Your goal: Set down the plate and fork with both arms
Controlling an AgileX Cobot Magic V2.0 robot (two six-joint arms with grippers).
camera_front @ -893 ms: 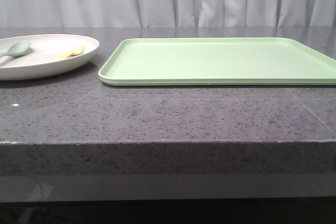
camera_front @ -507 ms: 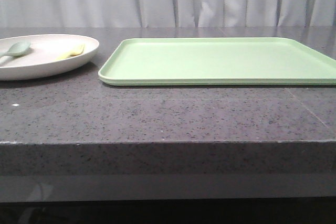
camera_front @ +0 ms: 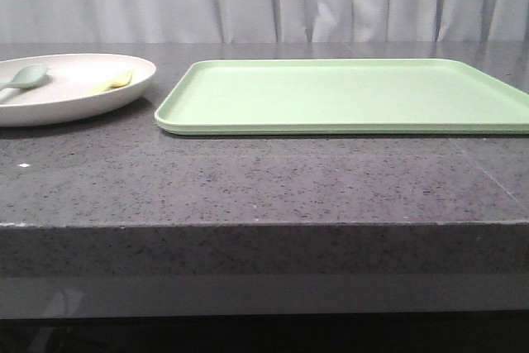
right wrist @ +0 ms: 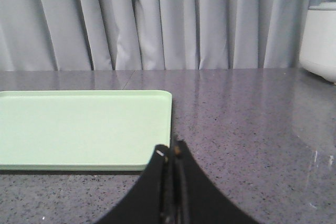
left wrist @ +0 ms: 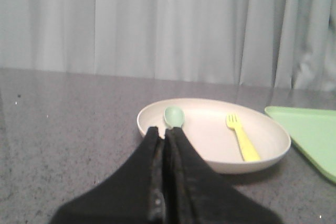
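Plate [camera_front: 70, 88] sits on the dark stone counter [camera_front: 264, 188] just left of the green tray [camera_front: 347, 95], apart from it, holding the yellow fork [left wrist: 242, 139] on its tray-facing side and a pale green spoon [left wrist: 174, 116] on the far side. The left gripper [left wrist: 164, 145] hangs before the plate with jaws pressed together, empty. The right gripper [right wrist: 172, 169], jaws likewise together, is near the tray's right-hand corner.
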